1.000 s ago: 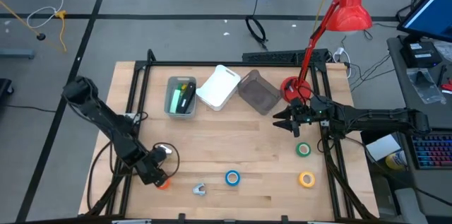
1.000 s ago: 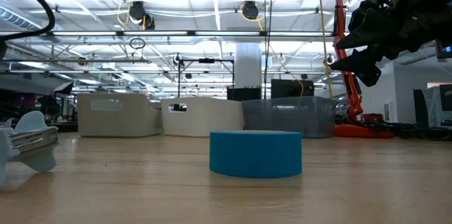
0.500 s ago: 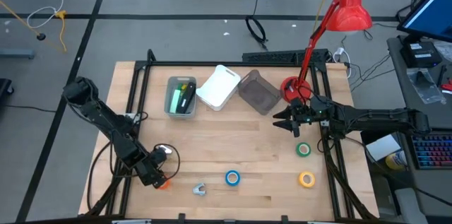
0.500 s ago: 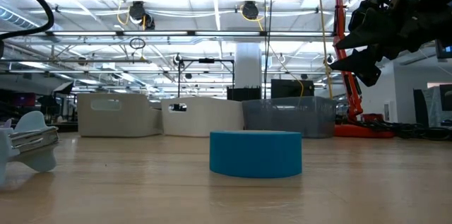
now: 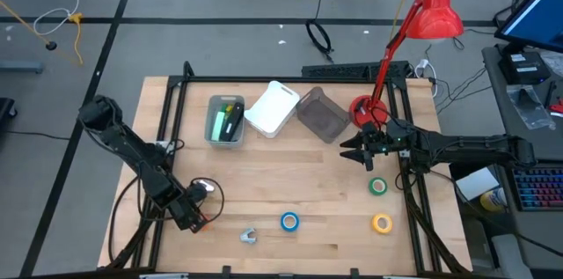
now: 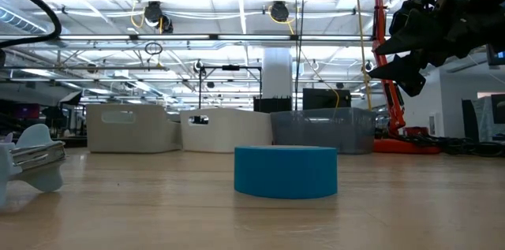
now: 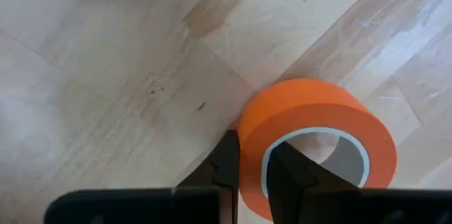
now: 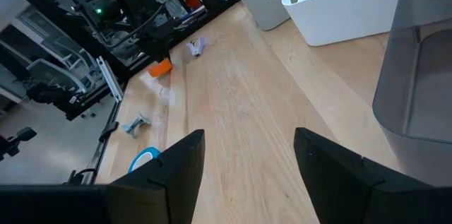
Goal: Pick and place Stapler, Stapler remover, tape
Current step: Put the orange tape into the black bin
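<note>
Orange tape roll (image 7: 314, 143) wall now sits pinched between the just-closed left gripper (image 7: 249, 171) fingers, ready for lifting; right gripper (image 8: 244, 157) waits open.

From my seat the light is bright and even, coming from ceiling strip lights (image 6: 197, 1) that glare white in the low view. Shadows on the pale wooden table (image 5: 290, 182) are soft. The near orange tape roll (image 7: 318, 139) looks slightly blurred.
</note>
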Available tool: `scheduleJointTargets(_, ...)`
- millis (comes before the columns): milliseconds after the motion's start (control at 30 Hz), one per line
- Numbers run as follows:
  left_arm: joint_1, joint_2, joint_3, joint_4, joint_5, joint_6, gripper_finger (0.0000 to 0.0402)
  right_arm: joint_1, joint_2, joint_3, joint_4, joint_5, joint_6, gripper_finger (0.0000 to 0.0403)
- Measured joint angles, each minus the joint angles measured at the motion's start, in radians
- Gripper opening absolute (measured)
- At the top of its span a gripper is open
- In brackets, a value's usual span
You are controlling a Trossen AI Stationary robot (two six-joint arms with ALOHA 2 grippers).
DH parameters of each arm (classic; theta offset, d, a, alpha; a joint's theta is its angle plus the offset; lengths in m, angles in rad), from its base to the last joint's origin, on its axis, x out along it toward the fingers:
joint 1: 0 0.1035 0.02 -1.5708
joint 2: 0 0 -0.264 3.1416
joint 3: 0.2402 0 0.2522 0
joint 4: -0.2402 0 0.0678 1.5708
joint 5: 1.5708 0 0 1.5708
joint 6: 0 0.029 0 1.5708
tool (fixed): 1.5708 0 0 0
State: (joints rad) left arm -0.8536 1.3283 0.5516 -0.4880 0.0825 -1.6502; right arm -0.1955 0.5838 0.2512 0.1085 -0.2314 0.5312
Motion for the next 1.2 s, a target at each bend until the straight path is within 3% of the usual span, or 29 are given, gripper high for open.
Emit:
scheduleJointTargets(233, 0.004, -0.085, 0.000, 0.055, 0.000, 0.038, 0.0039, 0.000, 0.000, 0.000, 0.000, 0.000, 0.001, 0.0212)
scheduleJointTargets(500, 0.072, -0.274, 0.002, 0.105, -0.185, 0.133, 0.0039, 0.000, 0.000, 0.000, 0.000, -0.001, 0.006, 0.0211)
scheduleJointTargets(700, 0.226, -0.369, 0.002, 0.182, -0.241, 0.307, 0.0039, 0.000, 0.000, 0.000, 0.000, -0.001, 0.029, 0.0212)
scheduleJointTargets(900, 0.422, -0.377, 0.002, 0.404, -0.188, 0.495, 0.0039, 0.000, 0.000, 0.000, 0.059, -0.001, 0.147, 0.0211)
scheduleJointTargets(1033, 0.538, -0.372, 0.002, 0.544, -0.142, 0.551, 0.0039, 0.000, 0.000, 0.000, 0.147, 0.007, 0.216, 0.0211)
scheduleJointTargets(1200, 0.653, -0.335, 0.004, 0.703, -0.135, 0.568, 0.0039, 0.000, 0.004, 0.000, 0.320, 0.022, 0.188, 0.0204)
